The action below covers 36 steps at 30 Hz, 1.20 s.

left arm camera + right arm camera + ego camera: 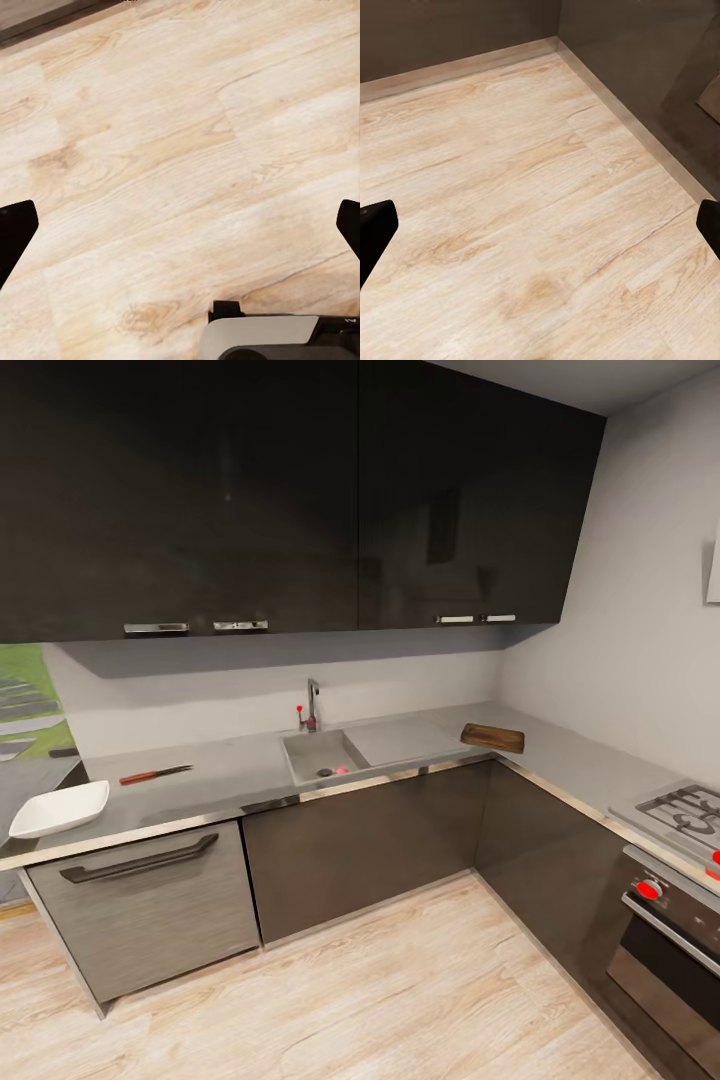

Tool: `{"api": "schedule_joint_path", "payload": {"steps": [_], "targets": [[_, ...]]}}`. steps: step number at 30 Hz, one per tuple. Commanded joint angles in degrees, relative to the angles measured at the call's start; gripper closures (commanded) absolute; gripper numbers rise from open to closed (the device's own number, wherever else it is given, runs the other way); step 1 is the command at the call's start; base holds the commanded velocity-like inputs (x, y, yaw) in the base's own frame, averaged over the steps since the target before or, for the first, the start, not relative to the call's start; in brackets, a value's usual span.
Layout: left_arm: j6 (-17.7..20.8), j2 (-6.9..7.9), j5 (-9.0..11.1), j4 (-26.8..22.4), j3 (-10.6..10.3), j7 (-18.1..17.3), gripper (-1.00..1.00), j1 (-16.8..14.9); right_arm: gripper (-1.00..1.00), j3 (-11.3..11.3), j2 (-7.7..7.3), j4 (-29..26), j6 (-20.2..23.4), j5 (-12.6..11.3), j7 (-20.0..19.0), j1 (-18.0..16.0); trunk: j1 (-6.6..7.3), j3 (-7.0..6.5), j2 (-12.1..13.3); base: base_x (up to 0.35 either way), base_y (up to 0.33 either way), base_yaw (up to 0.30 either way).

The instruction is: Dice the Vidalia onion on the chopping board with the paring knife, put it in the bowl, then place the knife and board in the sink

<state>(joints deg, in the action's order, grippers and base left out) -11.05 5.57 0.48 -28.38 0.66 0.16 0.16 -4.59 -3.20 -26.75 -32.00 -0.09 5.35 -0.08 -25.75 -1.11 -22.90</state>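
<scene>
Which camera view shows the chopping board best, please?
The head view: the chopping board lies in full sight on the countertop, right of the sink, near the corner. Both wrist views look down at the pale wooden floor between open jaws, so they tell nothing about the board.

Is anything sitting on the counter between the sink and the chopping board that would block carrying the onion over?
Nothing visible does: the onion lies in the sink, and only bare steel drainboard separates it from the chopping board.

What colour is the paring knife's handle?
Reddish, on the paring knife lying on the countertop; the head view shows it best.
</scene>
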Motion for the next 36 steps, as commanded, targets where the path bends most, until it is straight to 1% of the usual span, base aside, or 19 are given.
{"api": "schedule_joint_path", "payload": {"steps": [1,7,26,36], "targets": [[-0.12,-0.01,0.05,-0.02,0.04,0.02,-1.0,0.02,-1.0,0.02,0.01,0.03,-0.16,0.0,0.12,-0.01,-0.03,0.01,-0.02,0.138,0.0,0.0],[-0.11,-0.03,0.05,-0.01,0.04,0.02,-1.0,0.02,-1.0,0.02,0.03,0.03,-0.17,0.0,0.1,-0.01,-0.03,0.01,-0.02,0.255,0.0,0.0],[-0.11,-0.11,0.05,0.03,0.04,0.02,-1.0,0.02,-1.0,0.1,0.04,0.03,-0.11,-0.01,0.1,-0.01,-0.03,0.01,-0.02,0.328,-0.001,0.0],[-0.11,-0.12,0.03,0.14,-0.04,0.02,-1.0,0.02,-1.0,0.11,0.04,0.11,-0.09,0.0,0.1,-0.01,-0.03,0.01,-0.02,0.302,-0.049,0.0]]}}
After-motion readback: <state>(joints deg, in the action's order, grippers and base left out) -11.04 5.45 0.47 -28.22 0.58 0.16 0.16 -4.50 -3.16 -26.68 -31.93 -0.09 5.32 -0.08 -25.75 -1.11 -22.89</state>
